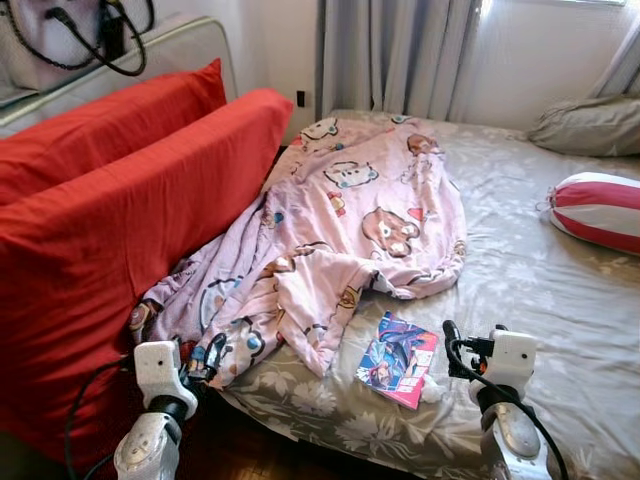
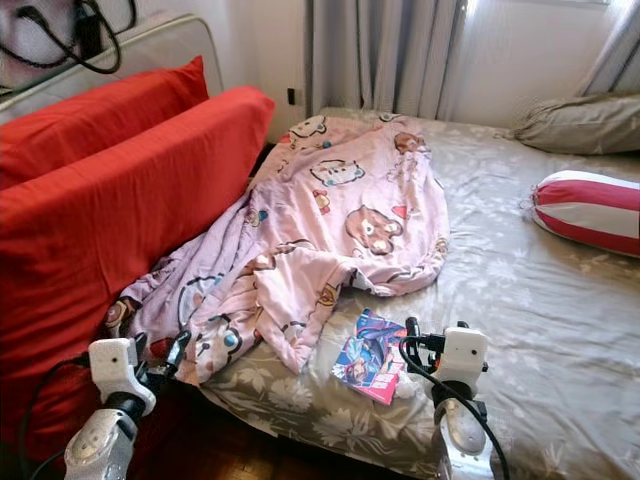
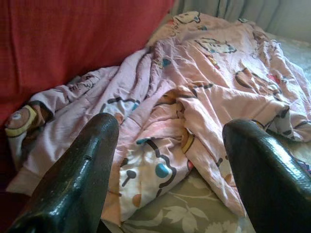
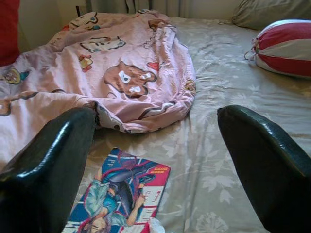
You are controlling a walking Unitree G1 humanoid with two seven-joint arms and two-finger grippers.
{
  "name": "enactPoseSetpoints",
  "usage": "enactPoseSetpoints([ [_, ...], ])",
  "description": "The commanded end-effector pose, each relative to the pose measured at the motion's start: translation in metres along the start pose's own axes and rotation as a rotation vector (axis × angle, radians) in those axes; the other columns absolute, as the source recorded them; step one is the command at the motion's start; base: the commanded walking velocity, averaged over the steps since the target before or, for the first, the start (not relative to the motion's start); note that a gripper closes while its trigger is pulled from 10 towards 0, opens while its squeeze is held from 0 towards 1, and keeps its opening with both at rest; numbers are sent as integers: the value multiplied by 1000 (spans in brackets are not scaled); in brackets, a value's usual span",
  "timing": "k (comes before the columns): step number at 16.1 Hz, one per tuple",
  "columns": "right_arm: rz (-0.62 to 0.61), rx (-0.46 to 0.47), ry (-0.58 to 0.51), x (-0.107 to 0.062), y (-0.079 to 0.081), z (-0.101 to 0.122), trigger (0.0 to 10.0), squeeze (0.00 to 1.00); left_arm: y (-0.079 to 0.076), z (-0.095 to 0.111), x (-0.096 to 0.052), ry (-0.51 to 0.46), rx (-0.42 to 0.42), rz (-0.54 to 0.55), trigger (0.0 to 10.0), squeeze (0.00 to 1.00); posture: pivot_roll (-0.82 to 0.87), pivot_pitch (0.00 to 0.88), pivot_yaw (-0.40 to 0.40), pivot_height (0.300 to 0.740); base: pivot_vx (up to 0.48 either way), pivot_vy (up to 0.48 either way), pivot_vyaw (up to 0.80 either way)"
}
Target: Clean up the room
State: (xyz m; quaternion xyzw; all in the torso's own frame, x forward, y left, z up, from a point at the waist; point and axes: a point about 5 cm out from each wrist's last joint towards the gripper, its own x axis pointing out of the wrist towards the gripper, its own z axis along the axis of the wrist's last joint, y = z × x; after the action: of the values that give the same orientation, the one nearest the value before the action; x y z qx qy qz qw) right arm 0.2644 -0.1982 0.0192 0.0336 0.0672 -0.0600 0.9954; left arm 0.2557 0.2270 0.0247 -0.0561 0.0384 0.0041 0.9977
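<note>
Bedroom with a bed (image 1: 560, 300) under a grey flowered sheet, curtains (image 1: 400, 50) at twelve o'clock. Leaning against the bed's edge from nine to eleven o'clock, two big red cushions (image 1: 130, 220), upright on their long sides. Spread across the bed from the centre toward seven o'clock, a rumpled pink blanket (image 1: 370, 210) with cartoon animals, its lower end spilling off the edge beside the cushions. Likely soft, limp and light; best gathered at a thick fold near the hanging end, since a thin edge would slip and trail. At two o'clock a grey pillow (image 1: 590, 125); at three o'clock a red-and-white striped bolster (image 1: 600, 210). At five o'clock, just clear of the blanket's hem, a comic book (image 1: 398, 360) lying flat near the bed's edge; thin, glossy, probably slippery and hard to pinch flat, easier taken by a side once slid over the edge. At seven o'clock the left gripper (image 3: 165, 170), jaws spread, empty, close to the blanket's hanging end. At five o'clock the right gripper (image 4: 155, 160), jaws spread, empty, just short of the comic book.
</note>
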Motion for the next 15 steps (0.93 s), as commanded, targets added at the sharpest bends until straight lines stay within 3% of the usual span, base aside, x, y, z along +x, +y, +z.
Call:
enactPoseSetpoints([
  [1,10,-13,5,-5,5,-3,10000,0,3,1,0,12,1,-5,10000,0,-7,0,-8,705,0,0,0],
  [4,31,-16,22,-6,8,-6,10000,0,-6,4,6,18,-11,-40,10000,0,3,4,0,705,0,0,0],
  [6,24,31,59,-5,12,-11,10000,0,-14,-3,7,59,-36,-73,10000,0,-9,0,-1,705,0,0,0],
  [8,67,0,36,-4,21,-6,10000,0,-18,-4,7,68,-51,-100,10000,0,-20,0,-4,705,0,0,0],
  [11,32,-4,18,-4,16,0,10000,0,-10,0,1,50,-55,-69,10000,0,-14,0,-20,700,0,0,0],
  [15,0,-9,55,-10,8,-9,10000,0,-17,-4,-2,57,-79,-60,10000,0,7,0,-28,671,0,0,0],
])
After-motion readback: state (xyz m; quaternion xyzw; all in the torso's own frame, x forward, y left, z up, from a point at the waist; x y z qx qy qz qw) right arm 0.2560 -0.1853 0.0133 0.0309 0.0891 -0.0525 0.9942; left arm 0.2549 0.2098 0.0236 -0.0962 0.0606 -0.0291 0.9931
